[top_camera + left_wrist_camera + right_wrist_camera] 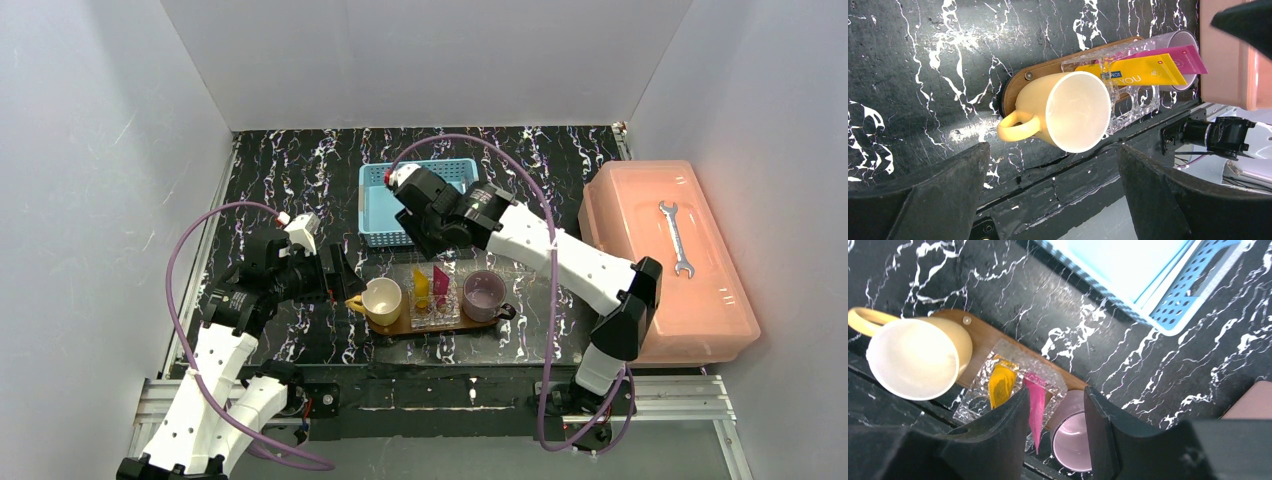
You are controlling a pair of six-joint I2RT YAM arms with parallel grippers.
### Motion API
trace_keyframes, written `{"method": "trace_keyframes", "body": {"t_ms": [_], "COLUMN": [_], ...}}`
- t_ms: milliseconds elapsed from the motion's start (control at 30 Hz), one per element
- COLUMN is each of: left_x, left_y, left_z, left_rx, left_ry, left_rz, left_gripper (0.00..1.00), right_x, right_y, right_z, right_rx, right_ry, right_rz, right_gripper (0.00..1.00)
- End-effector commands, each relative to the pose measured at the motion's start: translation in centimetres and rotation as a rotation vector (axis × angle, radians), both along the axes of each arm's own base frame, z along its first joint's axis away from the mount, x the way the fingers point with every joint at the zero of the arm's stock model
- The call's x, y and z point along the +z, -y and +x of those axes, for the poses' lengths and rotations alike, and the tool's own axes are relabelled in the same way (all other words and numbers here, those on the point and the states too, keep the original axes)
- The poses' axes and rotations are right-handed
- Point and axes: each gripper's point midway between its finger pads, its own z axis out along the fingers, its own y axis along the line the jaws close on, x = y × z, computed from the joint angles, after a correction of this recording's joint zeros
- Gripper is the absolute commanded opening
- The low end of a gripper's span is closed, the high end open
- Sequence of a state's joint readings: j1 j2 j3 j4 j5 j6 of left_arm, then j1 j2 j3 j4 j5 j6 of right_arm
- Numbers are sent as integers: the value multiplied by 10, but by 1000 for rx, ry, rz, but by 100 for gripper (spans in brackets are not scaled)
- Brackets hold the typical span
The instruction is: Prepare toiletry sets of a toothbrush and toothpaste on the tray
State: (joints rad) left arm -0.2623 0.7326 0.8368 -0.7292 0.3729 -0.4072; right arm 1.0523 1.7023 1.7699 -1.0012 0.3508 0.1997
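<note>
- My left hand (335, 275) hangs left of centre in the top view, well above the counter (290, 190). Its fingers are spread wide and grip nothing.
- In its own camera the yellow cup (1073, 110) shows in the gap between those fingers, beyond them and apart from both.
- The tray (395, 324) lies flat in the lower middle of the top view, just right of my left hand.
- The yellow cup stands on the tray's left end, its handle pointing left.
- A clear holder (435, 310) sits mid-tray, touching nothing but the board as far as I can see.
- The yellow toothpaste tube (421, 287) and the pink toothpaste tube (441, 283) stand in it side by side, yellow on the left.
- A lilac cup (484, 294) stands on the tray's right end.
- My right hand (425, 245) hovers above the holder, fingers parted with nothing between them. In its wrist view the pink tube runs just beside one finger; I cannot tell if they touch.
- The blue basket (385, 205) sits in the upper middle, partly behind my right arm.
- The pink box (665, 260) fills the right edge, a wrench (677, 237) on its lid.
</note>
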Motion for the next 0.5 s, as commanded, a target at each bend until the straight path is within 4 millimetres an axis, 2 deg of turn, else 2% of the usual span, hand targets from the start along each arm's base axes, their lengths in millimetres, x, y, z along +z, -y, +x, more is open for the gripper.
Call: {"method": "trace_keyframes", "body": {"t_ms": [0,167,367,467], "left_x": [-6,-6,-7,-8], "left_y": [-1,-1,-1,-1], "left_z": [1,1,1,1], "left_rx": [-6,-4,-2,0], "left_ry": [-3,-6,-10,-17], "left_rz": [14,15,13,14], "left_gripper": [98,98,98,98], "right_x": [43,42,25,9], "right_y": [9,4,2,7], "right_z": [26,60,102,128], "right_rx": [-41,-76,-124,-169], "right_ry": [114,145,140,134], "right_rz": [50,57,79,67], "right_gripper": [53,57,57,59]}}
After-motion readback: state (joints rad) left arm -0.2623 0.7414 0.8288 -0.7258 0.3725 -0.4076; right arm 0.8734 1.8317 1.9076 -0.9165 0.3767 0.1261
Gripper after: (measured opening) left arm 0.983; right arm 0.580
